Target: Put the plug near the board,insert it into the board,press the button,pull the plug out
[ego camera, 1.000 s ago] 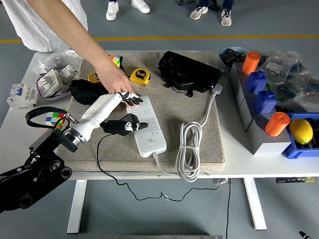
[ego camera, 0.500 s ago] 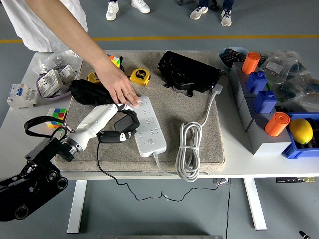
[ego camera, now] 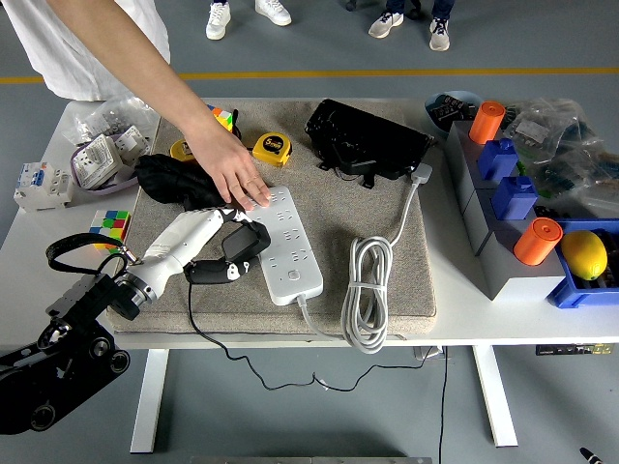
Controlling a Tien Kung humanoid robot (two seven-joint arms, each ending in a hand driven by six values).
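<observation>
white power board (ego camera: 286,244), long and multi-socket, lies on the grey felt mat (ego camera: 387,280) and serves as the reference for all positions. left hand (ego camera: 230,253) sits just off the board's left edge, fingers curled round the black plug (ego camera: 240,244); grip appears closed on it, though individual fingers are hard to separate from the dark plug body. plug is beside the board, not seated in any socket, with its thin black cord (ego camera: 208,333) trailing down off the surface's near edge. a person's hand (ego camera: 232,174) rests flat on the board's far-left end, apparently steadying it. no right hand is in view. judgement on progress: no socket is occupied, so the sequence is either at its start, plug brought near, or at its end, plug withdrawn; which, this view alone cannot settle. board's own white cable (ego camera: 368,290) lies coiled to its right.
</observation>
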